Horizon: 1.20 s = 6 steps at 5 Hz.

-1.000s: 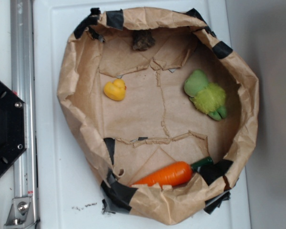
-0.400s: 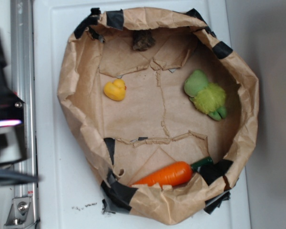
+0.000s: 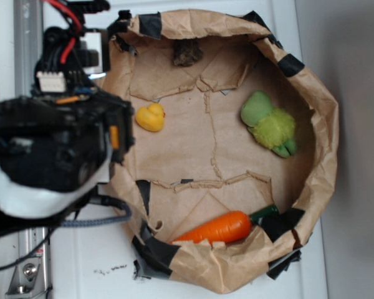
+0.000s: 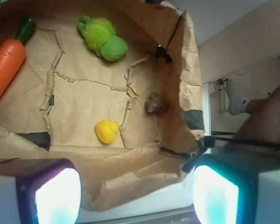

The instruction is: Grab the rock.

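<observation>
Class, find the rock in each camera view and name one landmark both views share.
Exterior: the rock sits at top centre, against the paper bin's far wall.
Wrist: the rock lies right of centre, near the bin's right wall.
Shared landmark: the yellow duck.

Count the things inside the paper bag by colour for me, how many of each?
Yellow: 1, the duck
Green: 1, the plush toy
Orange: 1, the carrot, with a dark green top
Brown-grey: 1, the rock
Total: 4
</observation>
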Each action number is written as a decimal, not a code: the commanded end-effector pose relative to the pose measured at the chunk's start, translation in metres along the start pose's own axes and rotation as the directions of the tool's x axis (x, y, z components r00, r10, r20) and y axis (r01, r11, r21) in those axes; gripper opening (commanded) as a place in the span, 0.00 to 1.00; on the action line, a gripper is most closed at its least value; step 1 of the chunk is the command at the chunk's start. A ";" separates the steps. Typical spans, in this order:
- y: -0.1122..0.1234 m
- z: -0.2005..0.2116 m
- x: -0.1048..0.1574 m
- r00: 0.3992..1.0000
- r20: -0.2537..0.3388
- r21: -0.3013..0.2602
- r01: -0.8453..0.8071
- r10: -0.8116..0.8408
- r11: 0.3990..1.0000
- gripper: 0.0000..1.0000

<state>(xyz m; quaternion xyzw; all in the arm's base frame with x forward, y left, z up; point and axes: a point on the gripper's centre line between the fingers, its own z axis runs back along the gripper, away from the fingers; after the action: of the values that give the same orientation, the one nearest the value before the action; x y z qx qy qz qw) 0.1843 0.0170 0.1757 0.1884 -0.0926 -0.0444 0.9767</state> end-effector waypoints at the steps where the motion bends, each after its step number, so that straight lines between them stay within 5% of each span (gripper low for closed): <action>1: -0.001 0.007 0.006 0.999 0.029 -0.005 0.017 -0.017 1.000 1.00; 2: -0.001 0.007 0.006 0.999 0.029 -0.005 0.017 -0.017 1.000 1.00; 3: 0.003 -0.017 0.014 0.962 0.203 -0.124 0.212 -0.184 0.969 1.00; 4: 0.007 -0.055 0.039 0.919 0.248 -0.219 0.361 -0.307 0.906 1.00; 5: 0.001 -0.076 0.050 0.890 0.210 -0.271 0.450 -0.404 0.851 1.00; 6: -0.007 -0.081 0.056 0.856 0.176 -0.254 0.516 -0.486 0.818 1.00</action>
<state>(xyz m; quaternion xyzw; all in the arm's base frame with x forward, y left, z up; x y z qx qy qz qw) 0.2474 0.0382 0.0961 0.0478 -0.0596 -0.3135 0.9465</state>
